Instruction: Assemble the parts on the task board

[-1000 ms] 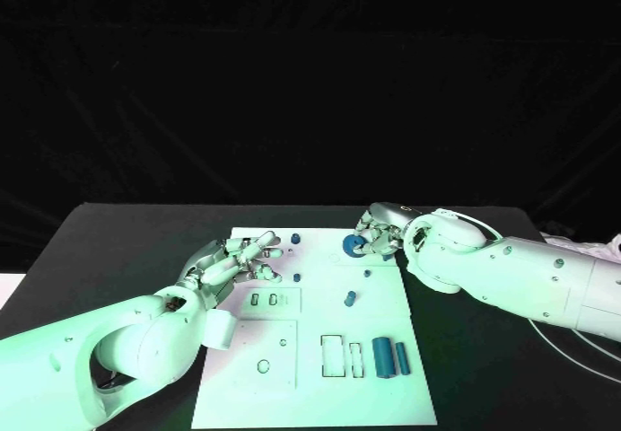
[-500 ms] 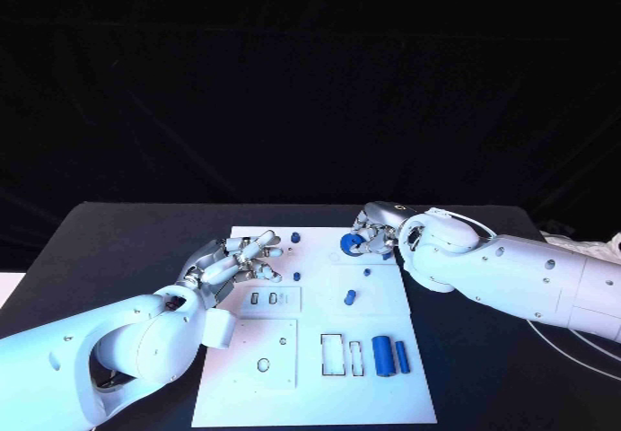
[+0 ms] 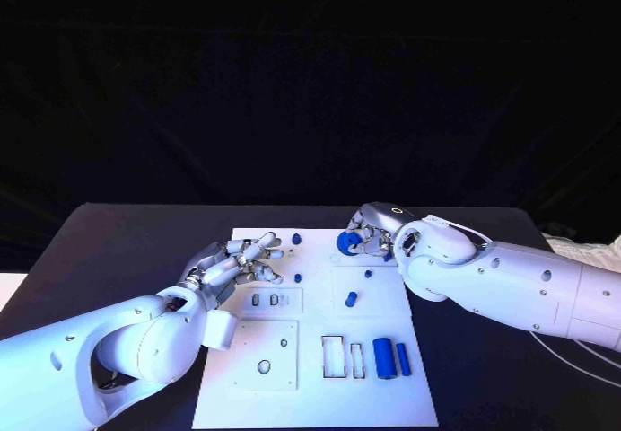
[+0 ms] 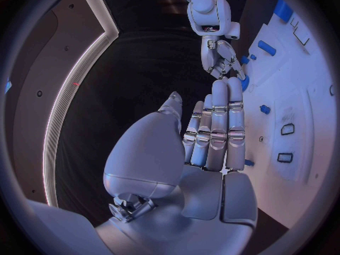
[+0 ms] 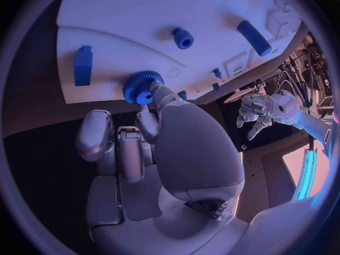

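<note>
Gear [image 3: 347,242], blue and toothed, at the far right part of the board [image 3: 310,395], held by the right hand just above its surface near the far edge; seen close in the right wrist view [image 5: 141,87] with a fingertip [image 5: 157,90] of the right hand [image 3: 371,235] against its rim. Actually pinched, not merely touched; remaining fingers curled in beside it. Nearby on the board: small peg [image 3: 296,239] toward the far edge, short cylinder [image 3: 349,299] mid-board, small stud [image 3: 368,275] between the two. Closer in, large cylinder [image 3: 383,356] and thin bar [image 3: 403,358] lying side by side next to rectangular slots [image 3: 333,356]. Left hand [image 3: 243,261] over the board's far left part, fingers loosely spread, holding nothing; in the left wrist view [image 4: 212,130] fingers straight and side by side, well apart from the gear.
</note>
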Tool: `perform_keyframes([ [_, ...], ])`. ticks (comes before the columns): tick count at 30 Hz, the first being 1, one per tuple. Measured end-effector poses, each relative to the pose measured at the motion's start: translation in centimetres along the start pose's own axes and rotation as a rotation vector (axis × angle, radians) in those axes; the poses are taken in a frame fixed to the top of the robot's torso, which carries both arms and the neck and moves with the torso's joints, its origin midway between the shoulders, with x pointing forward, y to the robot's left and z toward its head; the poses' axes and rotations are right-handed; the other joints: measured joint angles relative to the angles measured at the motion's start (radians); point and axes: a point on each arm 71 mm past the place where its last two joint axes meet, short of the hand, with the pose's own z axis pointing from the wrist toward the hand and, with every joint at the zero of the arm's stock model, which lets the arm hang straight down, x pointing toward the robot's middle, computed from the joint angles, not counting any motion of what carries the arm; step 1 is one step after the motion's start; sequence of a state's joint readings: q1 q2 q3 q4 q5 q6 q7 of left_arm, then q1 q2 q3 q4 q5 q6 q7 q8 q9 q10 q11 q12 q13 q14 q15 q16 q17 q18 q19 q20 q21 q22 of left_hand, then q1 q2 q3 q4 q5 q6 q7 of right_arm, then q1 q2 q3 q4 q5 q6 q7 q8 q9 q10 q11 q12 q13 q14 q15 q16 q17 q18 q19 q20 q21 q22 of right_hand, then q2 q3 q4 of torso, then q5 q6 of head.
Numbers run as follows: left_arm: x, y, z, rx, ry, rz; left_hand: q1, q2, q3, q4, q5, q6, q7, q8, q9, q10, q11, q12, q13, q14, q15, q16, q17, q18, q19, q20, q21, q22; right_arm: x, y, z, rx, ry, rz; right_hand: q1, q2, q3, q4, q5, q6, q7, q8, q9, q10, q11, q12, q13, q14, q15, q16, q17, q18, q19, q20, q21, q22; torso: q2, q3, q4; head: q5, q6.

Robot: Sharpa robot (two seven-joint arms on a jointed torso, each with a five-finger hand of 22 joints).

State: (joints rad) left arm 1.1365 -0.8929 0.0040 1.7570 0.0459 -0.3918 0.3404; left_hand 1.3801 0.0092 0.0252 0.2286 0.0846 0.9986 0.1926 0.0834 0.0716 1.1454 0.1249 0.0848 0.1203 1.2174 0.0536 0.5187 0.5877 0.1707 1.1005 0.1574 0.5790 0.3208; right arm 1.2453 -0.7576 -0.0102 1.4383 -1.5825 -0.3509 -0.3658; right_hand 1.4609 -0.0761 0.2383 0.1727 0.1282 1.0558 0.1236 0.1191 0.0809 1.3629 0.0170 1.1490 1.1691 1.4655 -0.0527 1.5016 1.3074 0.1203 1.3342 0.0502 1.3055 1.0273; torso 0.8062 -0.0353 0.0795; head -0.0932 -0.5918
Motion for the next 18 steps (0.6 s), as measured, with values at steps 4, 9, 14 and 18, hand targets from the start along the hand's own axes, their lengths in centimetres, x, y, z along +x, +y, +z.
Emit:
perform_keyframes([
  [4, 0.0, 0.0, 0.0, -0.004, 0.002, -0.01, 0.0, 0.0, 0.0, 0.0, 0.0, 0.0, 0.0, 0.0, 0.0, 0.0, 0.0, 0.0, 0.0, 0.0, 0.0, 0.0, 0.0, 0.0, 0.0, 0.0, 0.0, 0.0, -0.1, 1.7, -0.1, -0.032, -0.03, 0.026, -0.001, 0.001, 0.018, -0.012, 0.025, 0.0, 0.0, 0.0, -0.007, 0.002, -0.002, 0.0, 0.003, 0.001, -0.001, 0.0, 0.0, 0.0, 0.0, 0.0, 0.004, 0.002, 0.0, -0.0004, 0.0019, 0.002, 0.0],
  [9, -0.1, 0.1, 0.1, -0.007, 0.006, -0.02, 0.0, 0.0, 0.0, 0.0, 0.0, 0.0, 0.0, 0.0, 0.0, 0.0, 0.0, 0.0, 0.0, 0.0, 0.0, 0.0, 0.0, 0.0, 0.0, 0.0, 0.0, 0.001, 0.1, 4.1, 0.0, -0.078, -0.044, 0.049, -0.012, 0.012, 0.021, -0.014, 0.031, 0.0, 0.0, 0.0, -0.058, 0.004, -0.004, -0.02, -0.006, 0.001, -0.001, 0.0, 0.0, 0.0, 0.0, 0.0, 0.004, 0.001, 0.002, -0.0006, 0.0051, 0.003, 0.002],
  [14, -0.3, 0.1, 0.1, -0.008, 0.007, -0.023, 0.002, 0.002, 0.0, 0.0, 0.0, -0.002, 0.002, 0.0, 0.0, 0.0, 0.0, 0.0, 0.0, 0.0, 0.0, 0.0, 0.0, 0.0, 0.0, 0.0, 0.0, 0.001, 0.4, 6.1, 0.5, -0.108, -0.04, 0.06, -0.02, 0.011, 0.026, -0.018, 0.028, 0.0, 0.0, 0.0, -0.058, 0.001, -0.001, -0.03, -0.02, 0.001, -0.001, 0.0, 0.0, 0.001, 0.0, 0.0, 0.004, -0.002, 0.002, -0.0012, 0.0063, 0.006, 0.003],
  [18, -0.7, 0.1, 0.2, -0.006, -0.002, -0.02, 0.004, 0.004, 0.0, 0.0, 0.0, -0.004, 0.004, 0.0, 0.0, 0.0, 0.0, 0.0, 0.0, 0.0, 0.0, 0.0, 0.0, 0.0, -0.002, -0.002, 0.0, 0.001, 0.7, 7.1, 0.8, -0.124, -0.038, 0.064, -0.046, 0.012, 0.026, -0.018, 0.025, 0.0, 0.0, 0.0, -0.057, 0.001, -0.001, -0.03, -0.017, 0.001, -0.001, 0.0, 0.0, 0.001, 0.0, 0.0, 0.004, -0.002, 0.002, -0.0012, 0.0068, 0.01, 0.001],
])
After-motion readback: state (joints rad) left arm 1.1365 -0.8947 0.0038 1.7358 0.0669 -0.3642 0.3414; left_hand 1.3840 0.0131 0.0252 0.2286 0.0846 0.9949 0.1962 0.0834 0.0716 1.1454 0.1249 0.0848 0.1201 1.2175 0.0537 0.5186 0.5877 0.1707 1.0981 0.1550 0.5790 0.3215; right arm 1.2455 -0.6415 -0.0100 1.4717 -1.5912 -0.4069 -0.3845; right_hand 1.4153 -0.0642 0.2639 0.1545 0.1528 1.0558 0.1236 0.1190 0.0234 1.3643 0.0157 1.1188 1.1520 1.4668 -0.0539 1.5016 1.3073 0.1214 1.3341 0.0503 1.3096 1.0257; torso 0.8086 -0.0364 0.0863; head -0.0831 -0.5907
